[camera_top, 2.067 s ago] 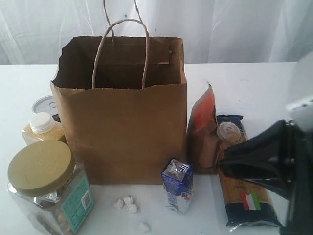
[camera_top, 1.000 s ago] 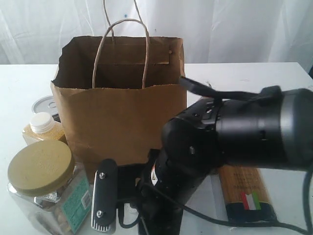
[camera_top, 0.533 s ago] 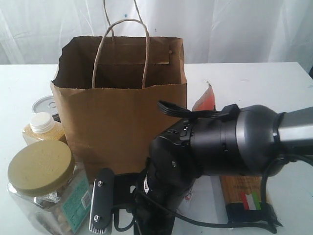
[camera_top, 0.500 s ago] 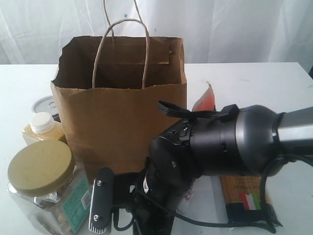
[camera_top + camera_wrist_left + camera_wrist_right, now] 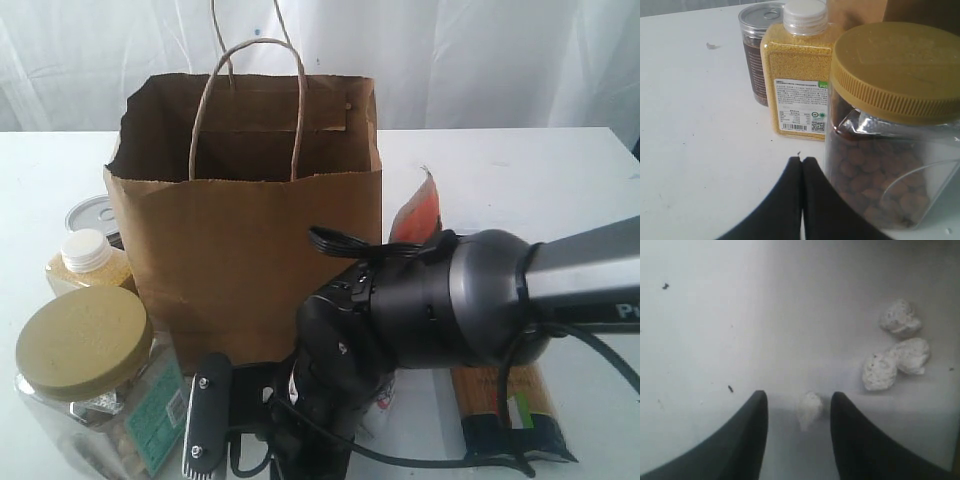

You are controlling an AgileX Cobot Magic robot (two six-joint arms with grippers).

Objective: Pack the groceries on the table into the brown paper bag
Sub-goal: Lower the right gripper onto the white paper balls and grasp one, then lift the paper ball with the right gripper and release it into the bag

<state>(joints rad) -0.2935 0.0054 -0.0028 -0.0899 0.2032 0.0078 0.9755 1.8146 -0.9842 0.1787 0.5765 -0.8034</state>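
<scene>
COUNTER, MID-PACKING: My right end effector [image 5: 799, 396] hangs low over the white counter [image 5: 700, 330]. Its jaws are parted on either side of one small white lump [image 5: 809, 410] and do not touch it. Three more lumps [image 5: 907, 355] lie clustered just beside. My right arm [image 5: 430, 310] crosses in front of the brown paper bag [image 5: 240, 250], which stands upright and open-mouthed in the middle of the counter, handles up. My left end effector [image 5: 801, 162] is closed tight on nothing, just beside the tan-lidded jar [image 5: 895, 100] toward the counter's left edge. Behind the jar stand the yellow bottle [image 5: 797, 80] with its white cap and the tin can [image 5: 756, 55], close together by the bag's left side. Toward the right edge, the orange-brown pouch [image 5: 420, 212] stands upright just beside the bag, with the spaghetti packet [image 5: 478, 395] lying flat next to it.
</scene>
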